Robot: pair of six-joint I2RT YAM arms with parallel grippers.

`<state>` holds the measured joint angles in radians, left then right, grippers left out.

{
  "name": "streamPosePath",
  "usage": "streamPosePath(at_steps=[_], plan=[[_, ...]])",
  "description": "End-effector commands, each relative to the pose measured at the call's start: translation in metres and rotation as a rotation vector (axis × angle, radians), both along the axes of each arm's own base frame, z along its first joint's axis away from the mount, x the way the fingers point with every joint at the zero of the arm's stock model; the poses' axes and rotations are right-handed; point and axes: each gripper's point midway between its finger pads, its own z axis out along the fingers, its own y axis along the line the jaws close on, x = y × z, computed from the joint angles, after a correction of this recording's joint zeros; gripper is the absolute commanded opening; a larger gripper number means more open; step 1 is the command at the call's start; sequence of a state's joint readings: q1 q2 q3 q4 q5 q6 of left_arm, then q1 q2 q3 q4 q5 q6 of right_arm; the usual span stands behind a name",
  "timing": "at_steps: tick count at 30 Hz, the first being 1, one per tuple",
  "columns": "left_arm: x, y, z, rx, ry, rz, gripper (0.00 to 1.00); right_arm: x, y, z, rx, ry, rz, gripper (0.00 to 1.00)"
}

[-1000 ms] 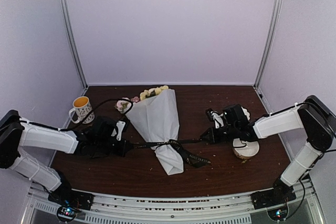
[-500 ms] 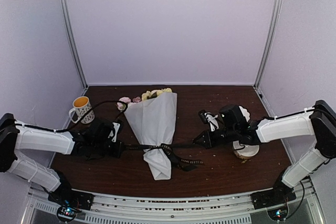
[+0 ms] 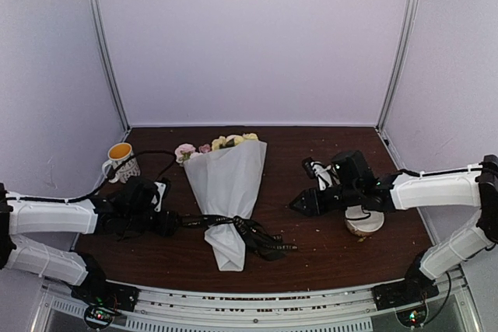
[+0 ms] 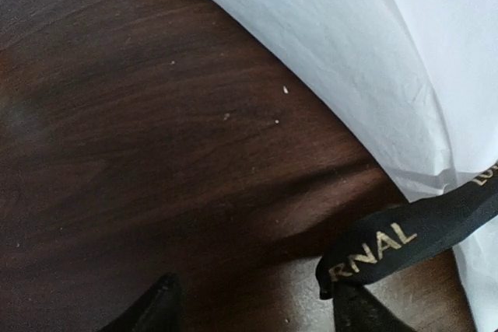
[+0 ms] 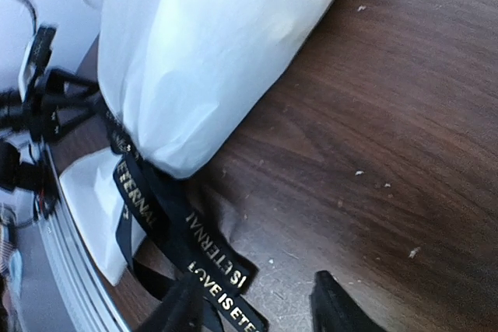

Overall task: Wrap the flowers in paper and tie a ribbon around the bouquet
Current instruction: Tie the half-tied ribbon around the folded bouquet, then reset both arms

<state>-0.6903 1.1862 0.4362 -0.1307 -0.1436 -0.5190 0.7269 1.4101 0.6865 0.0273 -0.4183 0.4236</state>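
Observation:
The bouquet lies mid-table, its pale paper (image 3: 229, 180) cone narrowing toward the front edge, with the flowers (image 3: 218, 144) at the far wide end. The black ribbon (image 3: 249, 231) is knotted around the narrow part, its tails loose on the table to the right. My left gripper (image 3: 175, 223) sits left of the knot. In its wrist view its jaws (image 4: 261, 309) are open, and a ribbon (image 4: 405, 235) end rests against the right fingertip beside the paper (image 4: 373, 52). My right gripper (image 3: 296, 206) is right of the bouquet and open (image 5: 253, 309), with the ribbon (image 5: 187, 231) tail lying by its left finger.
A patterned mug (image 3: 120, 159) with an orange inside stands at the back left. A round pale bowl (image 3: 364, 221) sits under my right arm. Crumbs dot the dark wooden table (image 3: 311, 153). Walls close in the back and both sides.
Both grippers went from shut on the taut ribbon ends to open, and the ribbon fell slack. The bouquet shifted slightly left. The left gripper drew back a little.

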Motion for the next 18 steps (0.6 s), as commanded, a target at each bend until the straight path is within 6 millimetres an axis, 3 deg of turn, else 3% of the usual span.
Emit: streamPosePath(at_steps=[1, 4, 9, 14, 18], plan=[[0.000, 0.003, 0.025, -0.045, -0.087, -0.014, 0.80, 0.036, -0.030, 0.051, 0.006, -0.152, -0.138, 0.60], [-0.004, -0.010, 0.049, -0.102, -0.143, -0.106, 0.89, 0.050, -0.053, 0.074, 0.014, -0.227, -0.227, 0.72], [0.003, 0.008, 0.065, -0.049, -0.199, -0.031, 0.93, 0.070, -0.094, 0.100, 0.005, -0.304, -0.371, 0.99], [0.015, 0.018, 0.092, -0.055, -0.270, 0.052, 0.98, 0.085, -0.144, 0.115, -0.016, -0.361, -0.517, 1.00], [0.028, 0.035, 0.101, -0.014, -0.285, 0.142, 0.98, 0.094, -0.187, 0.124, -0.048, -0.397, -0.630, 1.00]])
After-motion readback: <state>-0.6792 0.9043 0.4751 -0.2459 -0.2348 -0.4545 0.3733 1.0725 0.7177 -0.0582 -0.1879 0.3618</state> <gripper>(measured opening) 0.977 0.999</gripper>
